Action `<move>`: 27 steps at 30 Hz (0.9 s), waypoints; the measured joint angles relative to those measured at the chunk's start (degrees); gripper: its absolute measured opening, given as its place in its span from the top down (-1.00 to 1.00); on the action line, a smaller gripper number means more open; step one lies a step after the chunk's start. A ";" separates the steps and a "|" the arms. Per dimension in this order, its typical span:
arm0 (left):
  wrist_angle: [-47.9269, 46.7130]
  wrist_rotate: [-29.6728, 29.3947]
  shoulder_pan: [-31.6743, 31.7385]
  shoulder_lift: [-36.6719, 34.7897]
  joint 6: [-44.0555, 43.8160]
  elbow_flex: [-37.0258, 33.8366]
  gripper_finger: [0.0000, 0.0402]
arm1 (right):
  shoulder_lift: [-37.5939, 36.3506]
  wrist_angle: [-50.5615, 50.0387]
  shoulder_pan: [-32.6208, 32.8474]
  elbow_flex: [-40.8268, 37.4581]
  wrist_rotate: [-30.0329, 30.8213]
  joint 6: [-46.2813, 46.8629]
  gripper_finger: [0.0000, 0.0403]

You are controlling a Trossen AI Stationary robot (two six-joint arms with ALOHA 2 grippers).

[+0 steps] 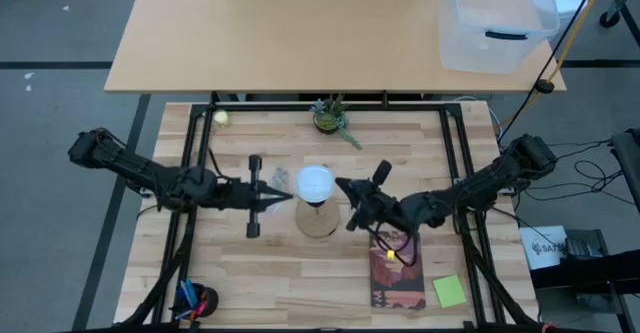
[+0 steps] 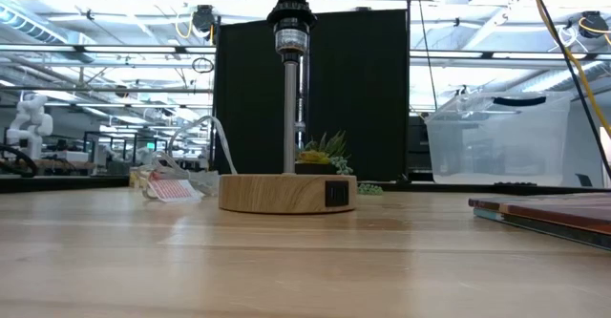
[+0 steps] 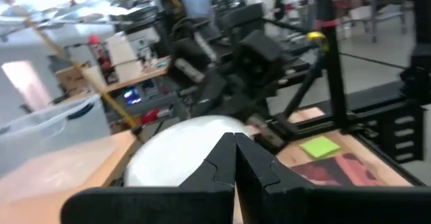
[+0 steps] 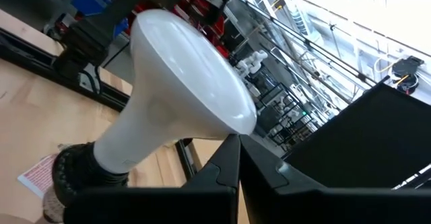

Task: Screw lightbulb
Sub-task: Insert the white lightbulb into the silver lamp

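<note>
Currently, lamp base: round wooden disc (image 1: 317, 220) near the table's middle, carrying an upright stem (image 2: 289, 117) with a black socket.
Lightbulb: the lightbulb (image 1: 314, 183) sits upright in that socket, globe on top, directly above the wooden disc.
Left gripper: the left gripper (image 1: 287, 197) is closed and holds nothing, its tip just beside the bulb's globe on the left.
Right gripper: the right gripper (image 1: 340, 185) is also closed and empty, just beside the globe on the opposite side.
Clear bin: a plastic bin (image 1: 497, 23) stands on the far table, well beyond the disc; its contents cannot be made out.
Holder: a dark holder (image 1: 193, 302) with pens, near the front-left corner, well apart from the disc.
</note>
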 joint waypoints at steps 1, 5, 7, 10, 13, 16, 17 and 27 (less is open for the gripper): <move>0.00 0.62 -0.29 0.00 0.19 0.00 1.00 | 0.00 -0.02 -0.11 0.00 -0.02 0.00 1.00; -0.72 1.53 0.37 0.15 -0.02 0.00 1.00 | 0.00 0.00 -0.74 0.00 -0.18 -0.02 1.00; -1.71 1.52 1.22 0.64 -0.89 -0.01 1.00 | 0.00 0.00 -1.16 0.00 -0.15 -0.01 1.00; -1.76 1.69 2.35 1.66 -2.73 -0.02 1.00 | 0.00 0.00 -1.74 0.00 -0.13 0.04 1.00; -1.64 2.68 3.20 2.48 -3.22 -0.02 1.00 | 0.00 0.00 -2.11 0.00 -0.15 0.09 1.00; -1.69 2.88 3.63 2.73 -3.69 -0.02 1.00 | 0.00 -0.02 -2.27 0.00 -0.15 0.13 1.00; -1.68 2.88 3.80 2.73 -4.01 -0.02 1.00 | 0.00 -0.02 -2.26 0.00 -0.15 0.13 1.00; -1.98 3.27 4.82 2.71 -4.96 -0.02 1.00 | -0.03 -0.39 -0.46 -0.04 -0.01 -0.40 1.00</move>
